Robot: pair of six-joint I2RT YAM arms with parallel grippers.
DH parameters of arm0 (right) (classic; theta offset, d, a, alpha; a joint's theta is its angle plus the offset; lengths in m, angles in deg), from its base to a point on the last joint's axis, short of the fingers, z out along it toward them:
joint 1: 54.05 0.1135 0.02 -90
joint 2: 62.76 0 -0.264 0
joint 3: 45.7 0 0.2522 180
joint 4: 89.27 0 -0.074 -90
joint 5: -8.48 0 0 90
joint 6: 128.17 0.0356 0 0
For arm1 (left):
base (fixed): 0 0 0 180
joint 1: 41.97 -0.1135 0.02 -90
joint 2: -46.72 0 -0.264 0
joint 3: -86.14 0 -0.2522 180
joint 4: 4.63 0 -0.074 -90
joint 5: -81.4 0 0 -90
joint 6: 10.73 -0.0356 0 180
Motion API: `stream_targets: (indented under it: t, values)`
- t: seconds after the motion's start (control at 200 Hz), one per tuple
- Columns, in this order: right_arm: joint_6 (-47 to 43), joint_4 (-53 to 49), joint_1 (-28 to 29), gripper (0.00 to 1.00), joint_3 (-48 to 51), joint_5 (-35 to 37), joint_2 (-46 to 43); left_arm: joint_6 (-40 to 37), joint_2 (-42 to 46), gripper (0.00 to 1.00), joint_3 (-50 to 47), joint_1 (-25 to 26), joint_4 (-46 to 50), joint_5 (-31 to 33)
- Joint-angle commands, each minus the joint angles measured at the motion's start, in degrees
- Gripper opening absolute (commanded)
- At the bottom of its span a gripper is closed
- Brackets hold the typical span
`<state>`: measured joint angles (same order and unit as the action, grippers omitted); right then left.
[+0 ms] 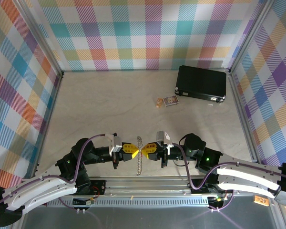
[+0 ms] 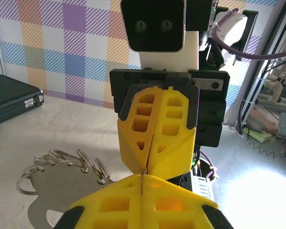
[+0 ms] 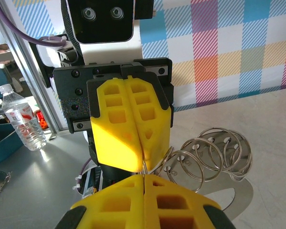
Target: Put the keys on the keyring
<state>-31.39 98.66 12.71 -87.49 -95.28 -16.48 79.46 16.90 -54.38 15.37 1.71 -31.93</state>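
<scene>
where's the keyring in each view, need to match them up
Top external: keyring low centre, between the gripper tips.
Left wrist: keyring lower left, held in the air.
Right wrist: keyring lower right, held in the air.
Shared landmark: left hand and right hand meeting tip to tip.

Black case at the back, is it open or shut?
Shut: the black case lies flat, lid down on its base, no gap showing.

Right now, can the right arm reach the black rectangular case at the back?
Probably yes. The black rectangular case lies on that arm's side, with bare table between; only a small printed card lies nearby. But the right gripper is shut by the silver metal keyring.
</scene>
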Motion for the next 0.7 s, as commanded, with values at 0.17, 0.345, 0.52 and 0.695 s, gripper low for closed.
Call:
stream_targets:
  t: [0.17, 0.345, 0.52, 0.695]
  values:
    - [-2.11, -1.56, 0.65, 0.00, -3.89, -5.30, 0.32, -1.02, -1.20, 0.00, 1.80, 0.40, -0.49, 0.22]
    - [-2.64, -2.64, 0.65, 0.00, -4.36, -5.49, 0.55, -1.02, -1.14, 0.00, 1.97, 0.38, -0.22, 0.30]
    - [-2.76, -2.64, 0.65, 0.00, -4.41, -5.49, 0.52, -1.02, -1.20, 0.00, 1.97, 0.38, -0.05, 0.30]
    - [-2.74, -2.47, 0.65, 0.00, -4.33, -5.58, 0.45, -0.85, -1.14, 0.00, 1.88, 0.40, -0.14, 0.22]
